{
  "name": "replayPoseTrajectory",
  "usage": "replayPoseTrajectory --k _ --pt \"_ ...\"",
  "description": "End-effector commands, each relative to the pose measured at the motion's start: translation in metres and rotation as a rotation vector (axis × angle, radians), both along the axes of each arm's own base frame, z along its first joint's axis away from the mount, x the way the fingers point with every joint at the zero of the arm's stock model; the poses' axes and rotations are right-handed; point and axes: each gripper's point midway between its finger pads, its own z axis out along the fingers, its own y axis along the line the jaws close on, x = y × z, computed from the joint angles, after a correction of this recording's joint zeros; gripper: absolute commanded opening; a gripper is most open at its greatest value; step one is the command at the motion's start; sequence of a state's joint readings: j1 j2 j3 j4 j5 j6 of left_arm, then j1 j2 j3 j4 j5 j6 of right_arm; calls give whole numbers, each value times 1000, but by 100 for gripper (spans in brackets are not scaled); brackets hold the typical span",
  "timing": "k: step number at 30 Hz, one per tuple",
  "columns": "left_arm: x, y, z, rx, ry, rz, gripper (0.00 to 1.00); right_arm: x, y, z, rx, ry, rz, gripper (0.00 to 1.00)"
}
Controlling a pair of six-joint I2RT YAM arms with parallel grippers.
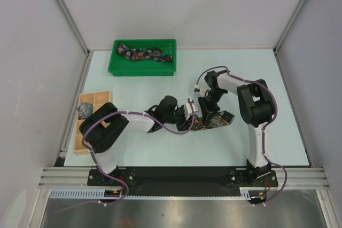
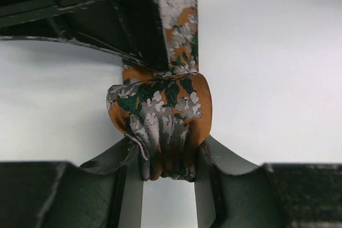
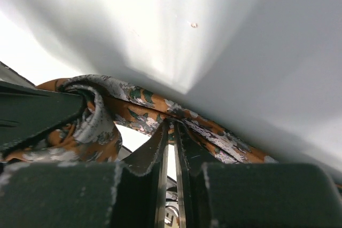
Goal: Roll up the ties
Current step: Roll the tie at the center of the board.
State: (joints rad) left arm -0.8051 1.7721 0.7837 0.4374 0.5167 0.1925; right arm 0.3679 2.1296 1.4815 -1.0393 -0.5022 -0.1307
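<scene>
The rust-brown tie (image 1: 212, 119) lies on the table's middle, partly rolled. My left gripper (image 1: 193, 111) is shut on the rolled end of this tie (image 2: 160, 126), with the loose strip (image 2: 180, 20) running away from the roll. My right gripper (image 1: 206, 106) is shut, pinching the same tie's strip (image 3: 160, 111) next to the roll (image 3: 80, 126). The dark navy floral tie (image 1: 145, 54) lies in the green tray (image 1: 115, 67). The grey-blue tie (image 1: 85, 111) sits rolled in a compartment of the tan wooden box (image 1: 80, 141).
The green tray stands at the back left. The wooden compartment box sits at the left edge. Metal frame posts (image 1: 67, 12) rise at the back corners. The right arm's elbow (image 1: 255, 102) stands right of the tie.
</scene>
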Motion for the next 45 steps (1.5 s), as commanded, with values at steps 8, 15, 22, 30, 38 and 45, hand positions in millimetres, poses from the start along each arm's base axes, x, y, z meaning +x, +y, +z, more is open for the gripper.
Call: replayPoseTrajectory --k 8,15,22,30,38,45 --pt "-12 17 -31 245 10 -113 11 38 -4 -47 -73 -157 38 13" --pt "-22 33 -64 455 35 -126 11 46 5 15 208 -147 -88 26" --pt "-21 33 -75 524 40 -91 12 19 4 70 506 -71 -241 63" --pt "-23 26 -81 534 57 -96 13 1 13 68 596 -50 -235 62" --pt "-22 25 -82 539 44 -110 14 3 23 48 569 -66 -213 48" --pt "-21 25 -82 534 43 -102 17 -15 16 27 470 -56 -166 12"
